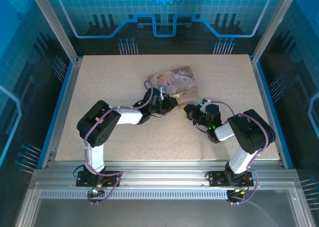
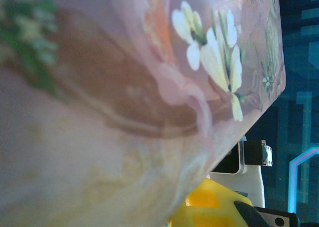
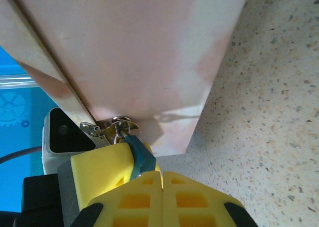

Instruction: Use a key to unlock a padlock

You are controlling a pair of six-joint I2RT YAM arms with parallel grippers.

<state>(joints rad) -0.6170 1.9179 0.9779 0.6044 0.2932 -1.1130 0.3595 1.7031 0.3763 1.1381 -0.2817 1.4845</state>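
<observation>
The left hand (image 1: pixel 168 103) reaches across the speckled counter (image 1: pixel 99 77) to the near edge of the pink illustrated box (image 1: pixel 174 82). Its jaws are all but closed, and what they pinch is hidden. At the box's lower corner hangs the padlock (image 3: pixel 91 129), with the key (image 3: pixel 122 123) just beside it. The right hand (image 1: pixel 188 110) is closed tight, its tips close to the teal padlock; I cannot tell whether it grips the key.

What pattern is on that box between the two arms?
The box is pink, illustrated with white flowers; the left wrist view shows it best.
</observation>
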